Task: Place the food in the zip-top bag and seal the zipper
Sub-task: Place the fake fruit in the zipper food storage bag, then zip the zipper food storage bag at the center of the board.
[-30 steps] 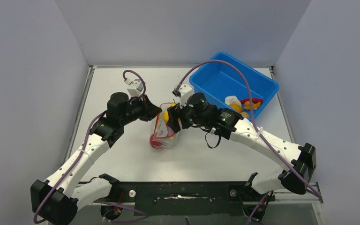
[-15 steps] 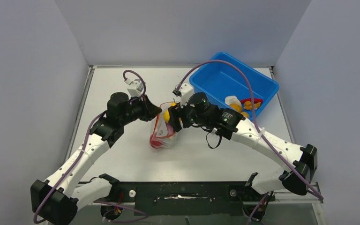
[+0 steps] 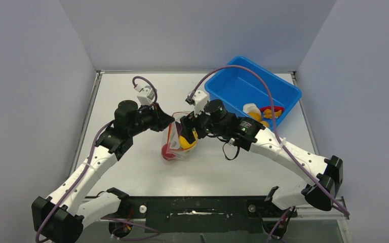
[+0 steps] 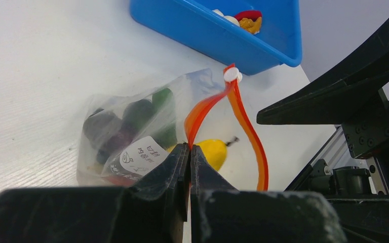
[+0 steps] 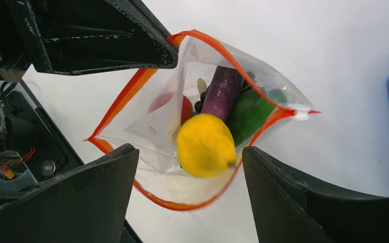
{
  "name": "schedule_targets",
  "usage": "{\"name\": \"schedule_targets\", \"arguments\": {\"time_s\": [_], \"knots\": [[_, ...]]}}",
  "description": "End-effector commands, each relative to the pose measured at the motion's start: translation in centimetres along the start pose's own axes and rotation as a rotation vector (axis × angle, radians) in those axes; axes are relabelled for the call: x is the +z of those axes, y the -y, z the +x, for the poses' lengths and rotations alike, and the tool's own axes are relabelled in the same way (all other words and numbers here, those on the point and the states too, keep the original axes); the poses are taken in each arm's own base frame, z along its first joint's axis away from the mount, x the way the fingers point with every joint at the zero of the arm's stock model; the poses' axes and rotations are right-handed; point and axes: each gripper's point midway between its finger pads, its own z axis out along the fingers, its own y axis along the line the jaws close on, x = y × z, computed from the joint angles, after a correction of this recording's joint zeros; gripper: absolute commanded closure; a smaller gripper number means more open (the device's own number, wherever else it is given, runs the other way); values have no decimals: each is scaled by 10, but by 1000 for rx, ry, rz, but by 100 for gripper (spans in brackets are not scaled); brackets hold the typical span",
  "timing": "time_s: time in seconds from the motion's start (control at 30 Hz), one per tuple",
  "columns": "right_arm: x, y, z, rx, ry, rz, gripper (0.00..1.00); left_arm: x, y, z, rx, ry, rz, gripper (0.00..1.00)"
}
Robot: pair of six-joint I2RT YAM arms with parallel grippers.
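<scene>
The zip-top bag (image 3: 173,148) stands in mid-table with its mouth held open. My left gripper (image 4: 189,148) is shut on the red-orange zipper (image 4: 247,124) at the mouth's left edge. My right gripper (image 5: 188,157) is open and empty just above the mouth. A yellow fruit (image 5: 205,146) lies loose in the mouth, between my open fingers and touching neither; it also shows in the top view (image 3: 186,142). Inside the bag are a purple eggplant (image 5: 223,91), a green piece (image 5: 250,114), a red ball (image 5: 185,109) and dark grapes.
A blue tub (image 3: 243,86) stands at the back right, close behind my right arm. It holds a white piece, orange pieces and a red piece (image 3: 264,112). The left arm's finger (image 5: 106,45) is close to my right gripper.
My right gripper has opened and let go of the yellow fruit. The fruit has dropped from between the fingers into the bag's mouth. The left gripper has kept its hold.
</scene>
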Motion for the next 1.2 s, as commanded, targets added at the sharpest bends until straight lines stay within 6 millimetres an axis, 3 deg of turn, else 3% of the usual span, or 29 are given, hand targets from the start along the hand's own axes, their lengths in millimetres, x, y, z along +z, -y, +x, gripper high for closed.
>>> {"name": "schedule_targets", "arguments": {"time_s": [0.0, 0.27, 0.6, 0.83, 1.17], "knots": [[-21, -8, -39, -37, 114, -29, 23, -7, 10, -18, 40, 60, 32, 100], [-53, -12, -40, -227, 175, -90, 29, -14, 22, -16, 176, 27, 104, 100], [-90, -11, -3, -460, 175, -157, 30, -35, 53, 1, 428, -37, 335, 100], [-81, -11, 35, -539, 114, -215, 48, -45, 69, 3, 515, -34, 444, 100], [-58, -10, 63, -645, 150, -245, 45, -50, 76, 2, 521, -23, 476, 100]]}}
